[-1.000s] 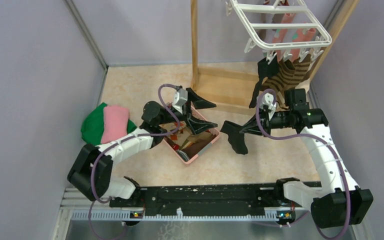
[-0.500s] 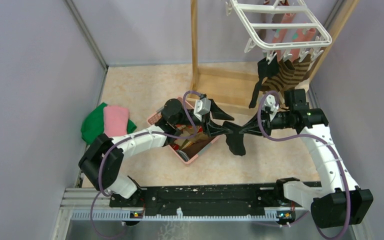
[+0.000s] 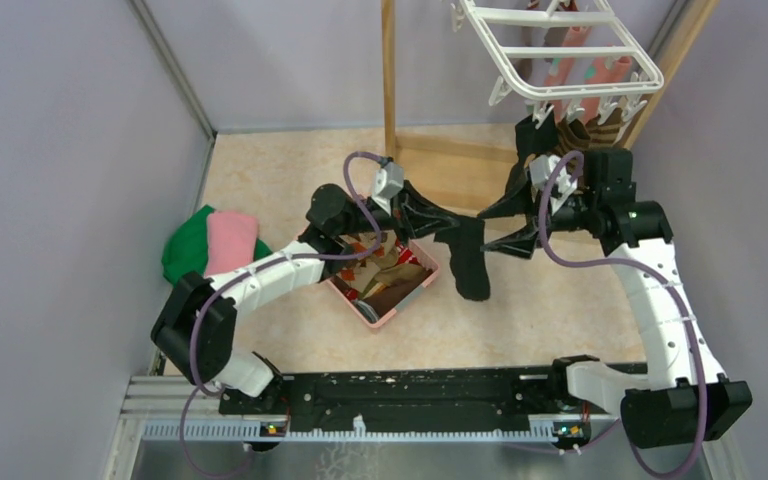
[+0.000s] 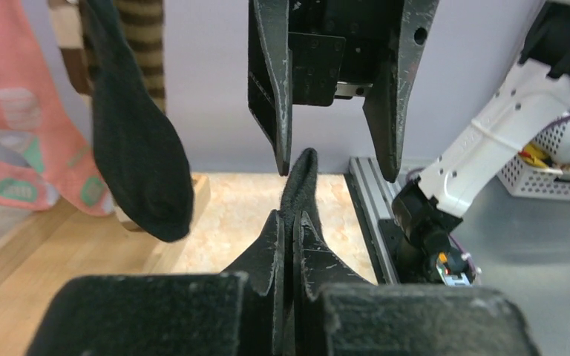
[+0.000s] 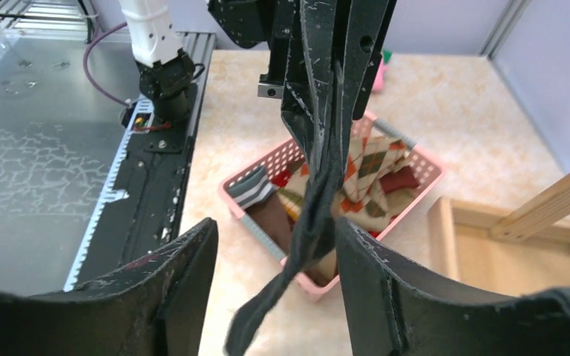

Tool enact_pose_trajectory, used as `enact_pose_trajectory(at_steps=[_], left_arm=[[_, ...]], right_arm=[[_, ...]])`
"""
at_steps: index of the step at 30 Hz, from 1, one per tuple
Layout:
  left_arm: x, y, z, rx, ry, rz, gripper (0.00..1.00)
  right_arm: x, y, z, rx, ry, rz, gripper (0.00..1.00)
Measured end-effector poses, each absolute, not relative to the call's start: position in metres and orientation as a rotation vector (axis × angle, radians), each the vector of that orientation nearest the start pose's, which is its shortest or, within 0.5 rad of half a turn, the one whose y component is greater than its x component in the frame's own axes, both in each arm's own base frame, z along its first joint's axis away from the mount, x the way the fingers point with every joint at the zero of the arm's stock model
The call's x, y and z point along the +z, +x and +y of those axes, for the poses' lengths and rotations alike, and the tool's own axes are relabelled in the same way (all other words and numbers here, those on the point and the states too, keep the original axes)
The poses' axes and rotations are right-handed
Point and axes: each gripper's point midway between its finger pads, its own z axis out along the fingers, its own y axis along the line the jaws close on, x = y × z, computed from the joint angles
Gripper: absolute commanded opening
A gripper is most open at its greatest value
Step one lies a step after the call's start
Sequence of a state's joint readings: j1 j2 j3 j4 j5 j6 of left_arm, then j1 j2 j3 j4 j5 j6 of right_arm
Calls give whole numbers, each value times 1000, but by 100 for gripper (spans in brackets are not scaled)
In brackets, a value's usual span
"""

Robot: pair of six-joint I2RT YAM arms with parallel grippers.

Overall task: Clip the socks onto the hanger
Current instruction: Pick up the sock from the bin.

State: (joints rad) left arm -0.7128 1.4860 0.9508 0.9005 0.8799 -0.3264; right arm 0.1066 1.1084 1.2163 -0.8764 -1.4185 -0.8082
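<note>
The left gripper (image 3: 446, 219) is clenched on the top of a black sock (image 3: 470, 265). The sock hangs limp from it above the bench (image 3: 270, 170), just right of the pink basket (image 3: 406, 300). The right gripper (image 3: 490, 231) faces it from the right, released, with its fingers spread to either side of the sock's upper end and not pinching it. In the right wrist view the sock dangles free in the gap between those fingers.

The basket holds more socks (image 3: 392, 268), an argyle one and a grey one among them.

The hanger (image 3: 560, 48) is up at the far right, tilted, beside a wooden stand (image 3: 389, 90). Under it hang a striped sock (image 3: 588, 137), another black sock (image 4: 139, 156) and pink patterned socks (image 3: 600, 72).

Folded green and pink cloths (image 3: 210, 248) lie on the bench at the left, apart from the basket.
</note>
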Motion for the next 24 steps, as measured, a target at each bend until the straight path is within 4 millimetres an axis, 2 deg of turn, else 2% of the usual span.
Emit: enact_pose_trajectory(at_steps=[6,9,11,15,18,24], left_arm=[[388,223,-367,-1406,959,949,0],[420,217,-361,-1424,922,880,0],[433,216,-359,-1435,904,853,0],[457,216,-358,-1452,869,833,0],[474,220,-357,-1447,837,839,0],[483,231,-359,-1447,784,897,0]], right_arm=[[375,203,193,1071,-1313,1155,64],[392,210,194,1053,-1298,1140,64],[399,216,195,1042,-1277,1147,64],[417,229,198,1044,-1229,1157,64],[429,230,203,1064,-1205,1157,64],[453,221,212,1140,-1159,1131,64]])
